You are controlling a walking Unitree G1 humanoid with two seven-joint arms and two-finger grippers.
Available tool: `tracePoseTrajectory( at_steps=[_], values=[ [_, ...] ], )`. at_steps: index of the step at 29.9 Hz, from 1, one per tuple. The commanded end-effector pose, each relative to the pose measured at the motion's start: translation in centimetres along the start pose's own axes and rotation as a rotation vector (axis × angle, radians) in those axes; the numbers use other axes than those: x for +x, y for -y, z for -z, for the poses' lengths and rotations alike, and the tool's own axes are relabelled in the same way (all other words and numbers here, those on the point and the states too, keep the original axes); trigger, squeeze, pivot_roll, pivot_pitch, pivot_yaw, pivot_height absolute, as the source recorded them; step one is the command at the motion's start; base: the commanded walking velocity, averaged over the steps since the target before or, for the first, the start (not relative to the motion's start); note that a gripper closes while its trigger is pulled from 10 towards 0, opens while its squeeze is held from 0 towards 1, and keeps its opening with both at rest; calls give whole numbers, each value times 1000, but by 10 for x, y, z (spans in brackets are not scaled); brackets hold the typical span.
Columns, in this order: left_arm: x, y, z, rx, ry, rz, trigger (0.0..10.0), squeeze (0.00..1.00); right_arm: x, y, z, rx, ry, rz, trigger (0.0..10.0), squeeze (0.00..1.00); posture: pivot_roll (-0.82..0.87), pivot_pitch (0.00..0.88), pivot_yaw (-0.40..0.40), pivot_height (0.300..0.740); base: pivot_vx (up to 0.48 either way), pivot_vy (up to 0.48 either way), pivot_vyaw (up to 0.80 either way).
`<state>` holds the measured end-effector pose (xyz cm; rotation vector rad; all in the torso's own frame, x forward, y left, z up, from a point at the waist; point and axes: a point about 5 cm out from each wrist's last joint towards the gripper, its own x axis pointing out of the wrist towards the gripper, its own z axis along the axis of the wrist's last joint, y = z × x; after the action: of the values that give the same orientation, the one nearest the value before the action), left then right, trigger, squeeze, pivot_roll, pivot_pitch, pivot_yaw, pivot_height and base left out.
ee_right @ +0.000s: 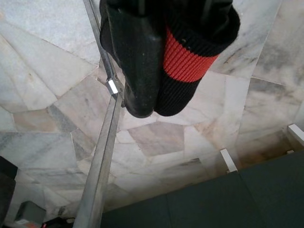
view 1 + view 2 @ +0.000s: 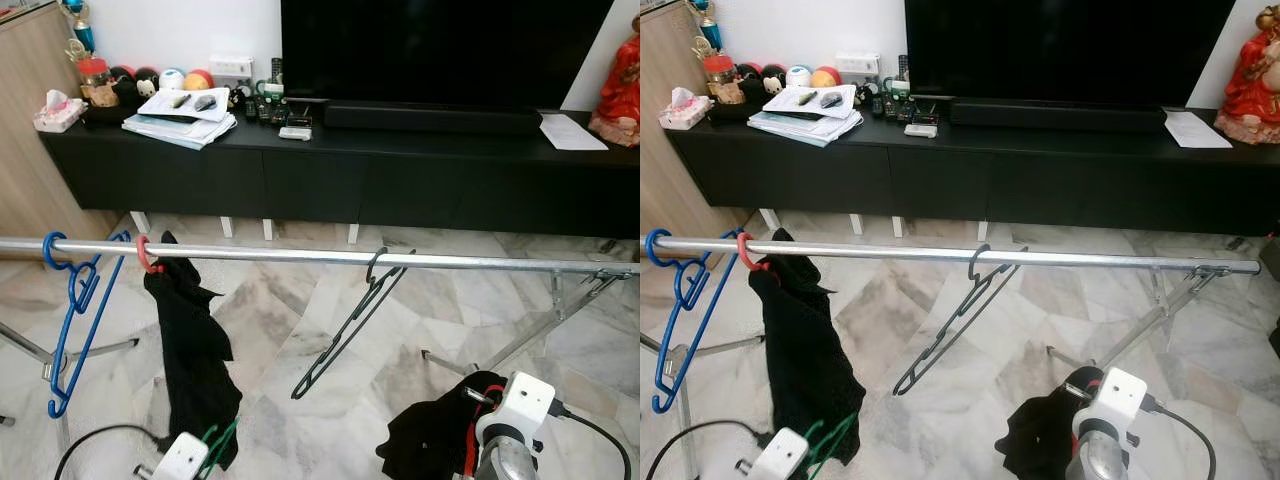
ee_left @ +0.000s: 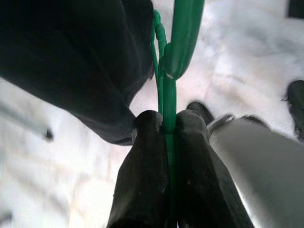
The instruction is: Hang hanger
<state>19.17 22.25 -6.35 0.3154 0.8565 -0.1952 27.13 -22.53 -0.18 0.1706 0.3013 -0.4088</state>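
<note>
Green plastic-coated wire is what the left claw (image 3: 164, 128) has hold of: a thin green hanger (image 2: 215, 445), pinched tight between the two black fingers (image 3: 142, 180) just below its hook. It sits low at the robot's left, beside the black garment (image 2: 190, 350) that droops from a red hanger (image 2: 145, 255) on the rail (image 2: 300, 255). The right claw (image 1: 156, 71) is closed on a black-and-red ribbed cloth (image 1: 183, 61), held low over the marble floor (image 2: 450, 320), with more dark fabric bunched under that arm.

On the rail a blue hanger (image 2: 70, 310) hangs at the far left and a black hanger (image 2: 350, 325) near the middle, tilted.

My read is that the green hanger is light and fairly stiff, though thin wire of this kind will twist in a two-finger pinch, and its smooth coating may slip. Holding at the neck, as now, leaves the hook free to go over the rail. The bare stretch between the red and black hangers looks the easiest place to hook it, provided the wire does not snag the black garment.
</note>
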Motion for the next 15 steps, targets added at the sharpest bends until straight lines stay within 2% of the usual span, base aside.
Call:
tracePoseTrajectory(
  at_steps=[1,4,9,15],
  values=[
    [-5,-2,26,-87,-87,-45,10000,0,0,1,0,-16,3,-3,10000,0,-62,116,-3,740,0,0,0],
    [-10,-3,44,-150,-149,-82,10000,0,0,0,-1,-23,5,-7,10000,0,-63,117,-6,740,0,0,0],
    [-15,-3,59,-239,-201,-134,10000,0,0,-1,0,-24,4,-10,10000,0,-61,115,-8,740,0,0,0],
    [-15,0,61,-269,-199,-135,10000,0,0,-1,0,-25,1,-13,10000,0,-59,111,-8,740,0,0,0]
  ],
)
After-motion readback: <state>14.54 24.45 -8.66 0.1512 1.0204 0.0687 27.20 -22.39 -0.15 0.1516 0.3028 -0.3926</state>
